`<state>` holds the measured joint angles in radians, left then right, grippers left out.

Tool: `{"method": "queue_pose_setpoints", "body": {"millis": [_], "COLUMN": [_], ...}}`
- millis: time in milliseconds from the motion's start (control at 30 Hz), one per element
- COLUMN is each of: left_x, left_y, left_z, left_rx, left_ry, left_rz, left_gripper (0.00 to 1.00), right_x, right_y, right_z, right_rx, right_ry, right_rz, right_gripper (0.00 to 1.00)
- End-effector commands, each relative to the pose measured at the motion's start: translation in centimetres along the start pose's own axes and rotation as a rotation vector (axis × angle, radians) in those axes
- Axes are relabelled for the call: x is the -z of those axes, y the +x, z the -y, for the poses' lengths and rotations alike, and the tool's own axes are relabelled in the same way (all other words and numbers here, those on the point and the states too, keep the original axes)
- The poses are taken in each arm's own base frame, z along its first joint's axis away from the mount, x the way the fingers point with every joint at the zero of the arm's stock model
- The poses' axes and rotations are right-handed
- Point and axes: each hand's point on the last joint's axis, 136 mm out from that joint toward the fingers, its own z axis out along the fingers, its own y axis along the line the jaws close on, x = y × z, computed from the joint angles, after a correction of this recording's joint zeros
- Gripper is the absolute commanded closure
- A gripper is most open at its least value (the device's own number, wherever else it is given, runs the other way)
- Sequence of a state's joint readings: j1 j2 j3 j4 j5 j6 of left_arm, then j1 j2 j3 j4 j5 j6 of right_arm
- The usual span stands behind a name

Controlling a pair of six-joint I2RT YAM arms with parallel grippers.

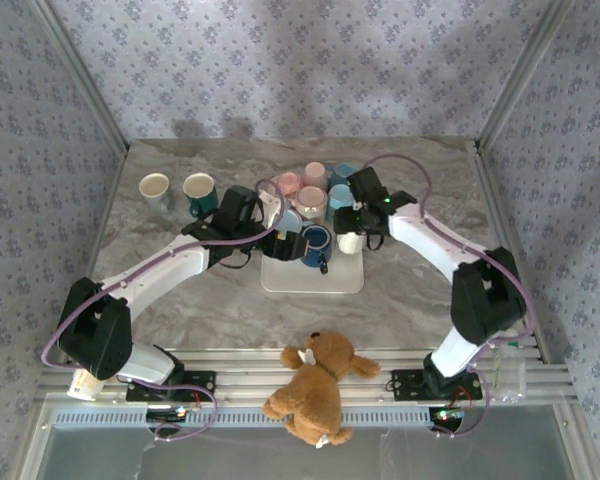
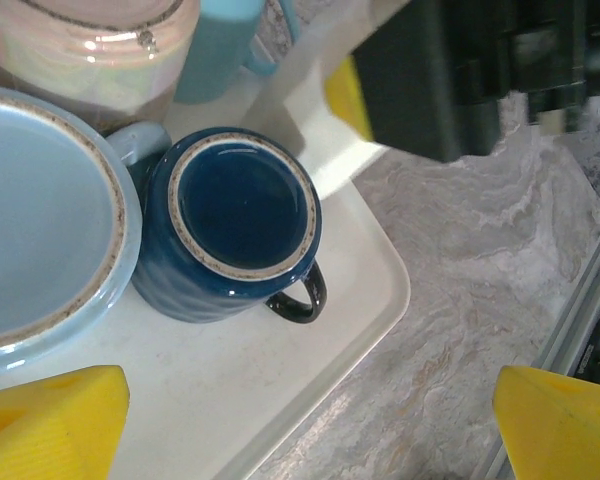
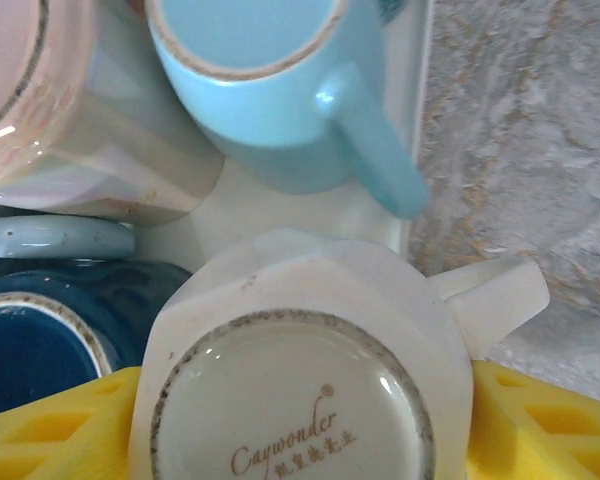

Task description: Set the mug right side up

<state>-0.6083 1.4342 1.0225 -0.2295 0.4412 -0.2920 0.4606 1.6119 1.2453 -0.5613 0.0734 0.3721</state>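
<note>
White mug (image 3: 300, 290) sits base-up at the right edge of the tray (image 3: 416, 100), handle pointing out toward the marbled surface (image 3: 520, 150). Right gripper (image 3: 300, 425): jaws flank the mug, close against both sides; cannot tell whether they clamp it. Left gripper (image 2: 305, 420): jaws spread wide above an inverted dark blue mug (image 2: 242, 225) on the same tray.
</note>
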Motion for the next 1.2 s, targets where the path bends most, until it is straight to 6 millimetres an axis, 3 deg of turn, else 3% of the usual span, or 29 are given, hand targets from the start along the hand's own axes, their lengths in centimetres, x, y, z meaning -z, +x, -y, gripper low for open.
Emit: {"method": "queue_pose_setpoints", "body": {"millis": [0,133,200,367,567,833,1167], "left_x": [2.0,3.2,4.0,5.9,7.3,9.0,9.3], "left_y": [-3.9,-5.8,-6.8,-8.7,-9.3,-11.0,-11.9], "left_z": [1.6,1.5,1.8,3.5,5.9,8.0,9.4], "left_rx": [-0.002,0.080,0.100,0.108,0.026,0.049,0.009], "left_ry": [0.034,0.080,0.130,0.302,0.417,0.524,0.557], "left_rz": [0.127,0.202,0.239,0.309,0.292,0.347,0.369], "left_gripper": [0.06,0.06,0.07,0.08,0.10,0.25,0.28], "right_x": [4.4,8.5,9.6,14.3,17.9,19.7,20.5], "right_y": [-2.4,-3.5,-3.1,-5.8,-7.5,-8.7,-9.3], "right_z": [0.2,0.1,0.0,-0.3,-2.9,-4.9,-6.6], "right_rx": [-0.061,-0.121,-0.155,-0.256,-0.232,-0.231,-0.249], "right_ry": [-0.089,-0.245,-0.352,-0.624,-0.842,-0.973,-1.092], "right_rz": [0.114,0.187,0.202,0.341,0.387,0.398,0.388], "right_gripper": [0.36,0.35,0.35,0.37,0.38,0.38,0.37]}}
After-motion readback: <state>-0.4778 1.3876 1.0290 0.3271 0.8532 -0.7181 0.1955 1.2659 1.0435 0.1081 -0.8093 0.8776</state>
